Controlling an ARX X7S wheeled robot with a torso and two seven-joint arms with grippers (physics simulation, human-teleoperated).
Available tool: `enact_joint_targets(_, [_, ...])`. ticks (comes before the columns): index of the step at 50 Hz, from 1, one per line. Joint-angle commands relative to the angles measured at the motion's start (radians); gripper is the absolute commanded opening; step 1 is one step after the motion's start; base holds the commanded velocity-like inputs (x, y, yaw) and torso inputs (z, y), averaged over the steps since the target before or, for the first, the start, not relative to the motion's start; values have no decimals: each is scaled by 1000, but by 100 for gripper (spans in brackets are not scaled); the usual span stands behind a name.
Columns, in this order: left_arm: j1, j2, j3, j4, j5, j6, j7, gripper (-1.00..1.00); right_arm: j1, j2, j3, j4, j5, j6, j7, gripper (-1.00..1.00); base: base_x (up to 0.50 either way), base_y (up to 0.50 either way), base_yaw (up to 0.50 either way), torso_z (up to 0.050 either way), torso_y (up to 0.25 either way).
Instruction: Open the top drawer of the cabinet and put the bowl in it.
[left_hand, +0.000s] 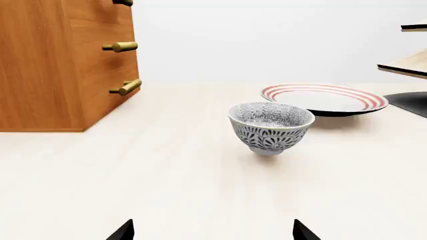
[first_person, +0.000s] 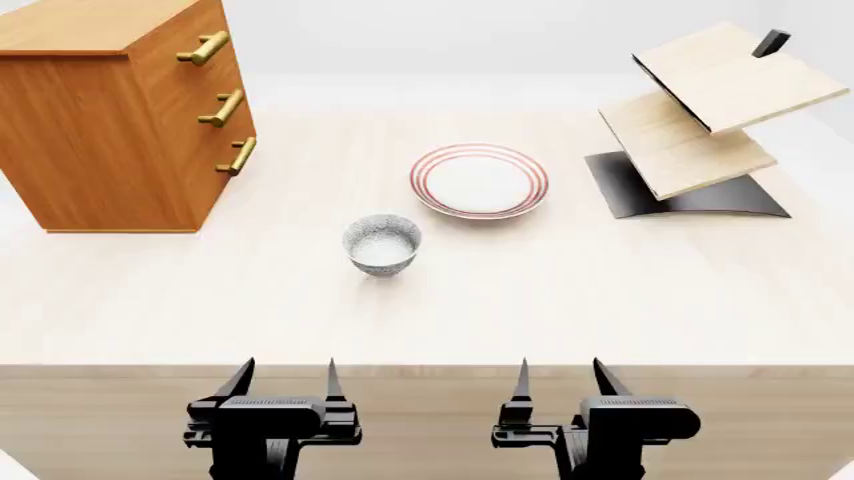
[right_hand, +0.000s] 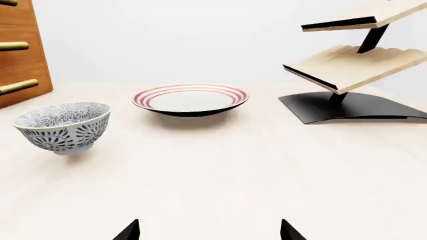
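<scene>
The orange-brown cabinet (first_person: 107, 120) stands at the table's far left, all three drawers shut. The top drawer's brass handle (first_person: 203, 48) is uppermost on its front. The cabinet also shows in the left wrist view (left_hand: 60, 65) and at the edge of the right wrist view (right_hand: 20, 50). The blue-grey speckled bowl (first_person: 382, 243) stands upright mid-table, also in the left wrist view (left_hand: 271, 126) and the right wrist view (right_hand: 63, 127). My left gripper (first_person: 283, 378) and right gripper (first_person: 561, 376) are open and empty at the table's near edge, well short of the bowl.
A white plate with red rings (first_person: 479, 181) lies just beyond the bowl. A pale wooden tilted shelf rack (first_person: 701, 115) on a black base stands at the far right. The table's front edge (first_person: 427, 368) runs just ahead of both grippers.
</scene>
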Motion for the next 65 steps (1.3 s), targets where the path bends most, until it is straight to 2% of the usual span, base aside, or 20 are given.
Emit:
enact_joint_targets(1, [8,-18,21,9,-14,16,-13,100,2,15,-18,4,17,3,20,100,0,0,0,50,41])
enact_joint_targets(43, [28,-88,90,53,-96,56,-93,100,13,84,-92,26,100,-7,119,100,0,0,0,50,39])
enact_joint_targets(48, [23,-93,98,53,-87,25,-112,100,18,90,-100,32,83,-2,143,100,0,6,0,0,0])
enact_joint_targets(65, [17,-107,113,54,-96,21,-152,100,19,107,-122,28,93,-7,172,100,0,500,0,0,0])
